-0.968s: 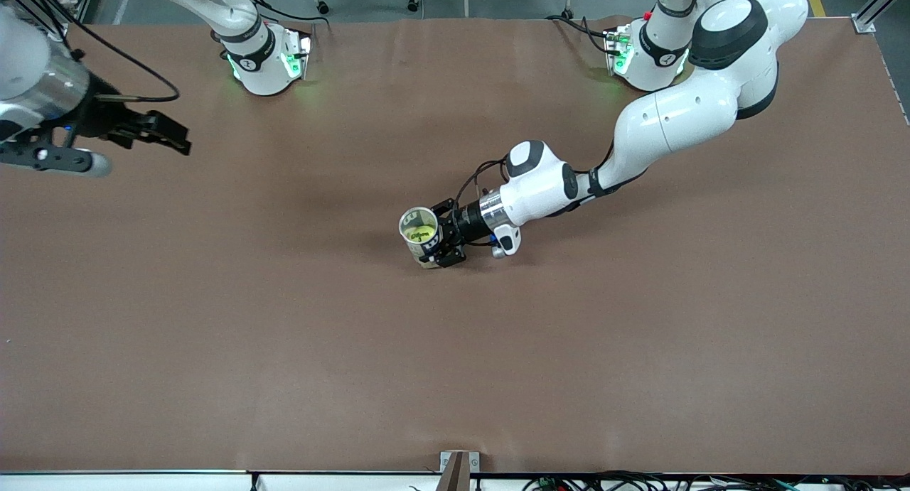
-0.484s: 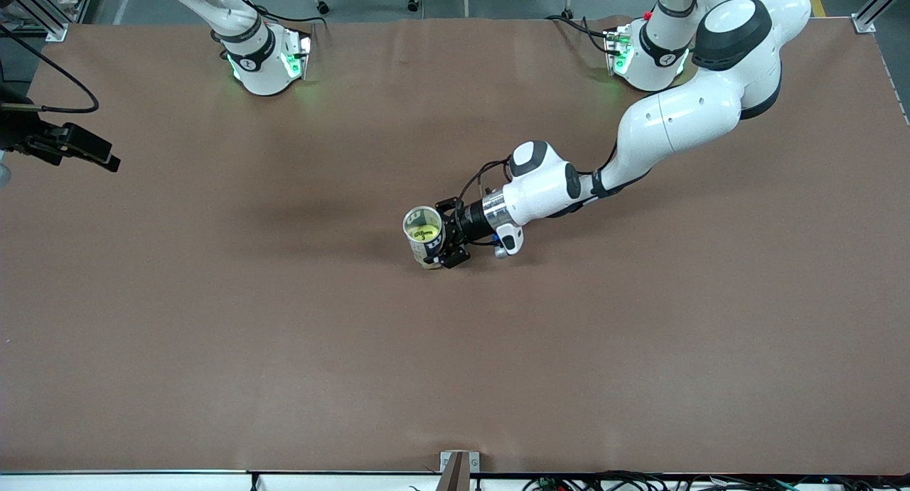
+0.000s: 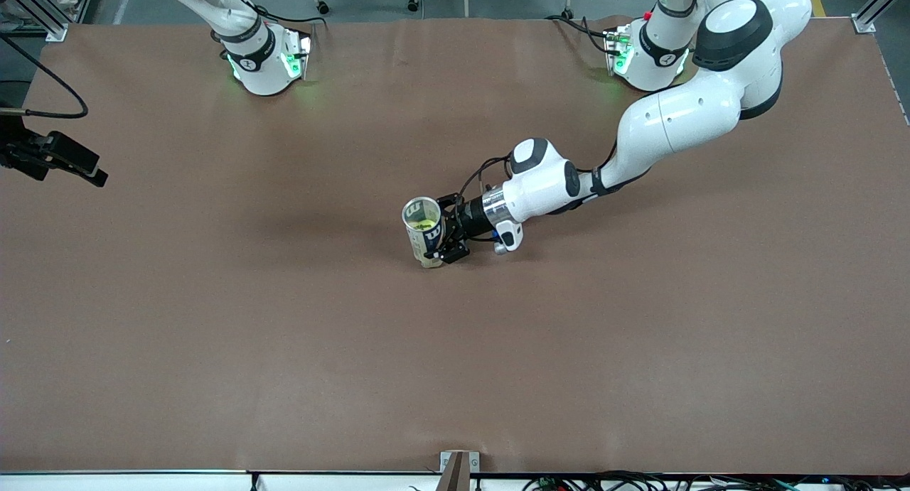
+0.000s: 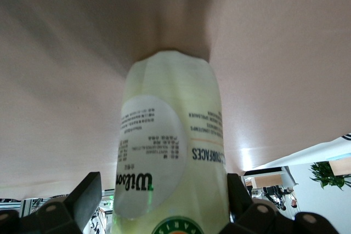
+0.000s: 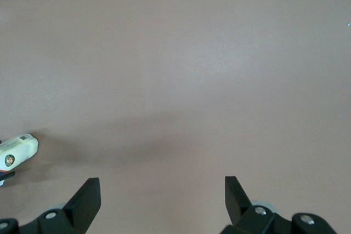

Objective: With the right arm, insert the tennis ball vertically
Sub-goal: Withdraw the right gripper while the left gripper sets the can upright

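Upright clear plastic can (image 3: 424, 234) mid-tabletop (image 3: 284, 335), tennis ball (image 3: 424, 225) inside. Left end effector (image 3: 446, 233) spread around the can wall, barely touching. Right end effector (image 3: 71, 165) spread, empty, waiting at the tabletop's edge. Probably light, slick, squashable; best gripped mid-wall.

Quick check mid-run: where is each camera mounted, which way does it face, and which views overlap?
Front view: high across the table, facing both bases; shows both arms, left gripper around the tennis ball can.
Left wrist view: on the left wrist, facing the can between open jaws.
Right wrist view: on the right wrist, facing down at the table; open jaws.
All three show the can.
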